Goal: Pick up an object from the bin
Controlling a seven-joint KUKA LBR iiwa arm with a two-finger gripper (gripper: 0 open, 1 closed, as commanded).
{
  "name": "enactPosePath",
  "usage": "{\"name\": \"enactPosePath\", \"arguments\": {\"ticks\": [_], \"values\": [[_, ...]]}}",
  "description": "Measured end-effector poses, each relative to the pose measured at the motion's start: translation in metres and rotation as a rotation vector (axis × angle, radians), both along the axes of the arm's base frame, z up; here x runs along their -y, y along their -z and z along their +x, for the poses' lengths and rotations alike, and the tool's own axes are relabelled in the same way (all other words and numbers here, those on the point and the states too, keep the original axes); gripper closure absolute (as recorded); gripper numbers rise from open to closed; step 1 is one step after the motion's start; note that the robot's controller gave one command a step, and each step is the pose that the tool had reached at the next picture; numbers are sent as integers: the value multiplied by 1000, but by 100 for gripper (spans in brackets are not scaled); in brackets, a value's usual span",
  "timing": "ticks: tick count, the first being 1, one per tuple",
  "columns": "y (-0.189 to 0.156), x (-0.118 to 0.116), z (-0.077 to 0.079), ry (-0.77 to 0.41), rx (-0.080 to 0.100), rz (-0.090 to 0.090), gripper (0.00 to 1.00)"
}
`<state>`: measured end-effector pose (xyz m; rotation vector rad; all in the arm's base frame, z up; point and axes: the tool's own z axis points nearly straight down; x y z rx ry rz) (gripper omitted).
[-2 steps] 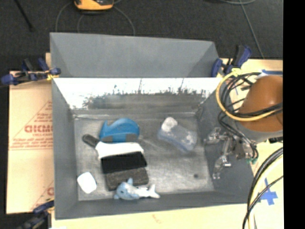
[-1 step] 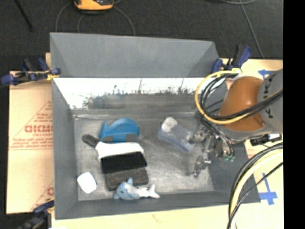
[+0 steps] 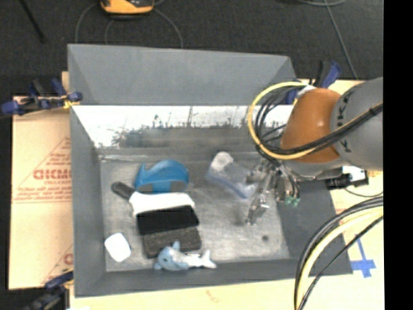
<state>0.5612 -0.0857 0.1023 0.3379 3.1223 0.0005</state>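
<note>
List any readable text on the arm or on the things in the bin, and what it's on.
"K": dark lettering on the arm's grey link, beside the orange cover. The letters after it cannot be read.
Things in the bin: blue curved piece, black-and-white block, small white block, blue toy fish, clear bluish piece. No text can be seen on any of them.
</note>
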Motion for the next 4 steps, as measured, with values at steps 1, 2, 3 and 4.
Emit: {"name": "enactPosePath", "arguments": {"ticks": [1, 2, 3, 4], "values": [[-22, -4, 9, 32, 5, 0, 0], [15, -26, 4, 297, 7, 0, 0], [23, -12, 16, 258, 33, -3, 100], [23, -12, 16, 258, 33, -3, 100]]}}
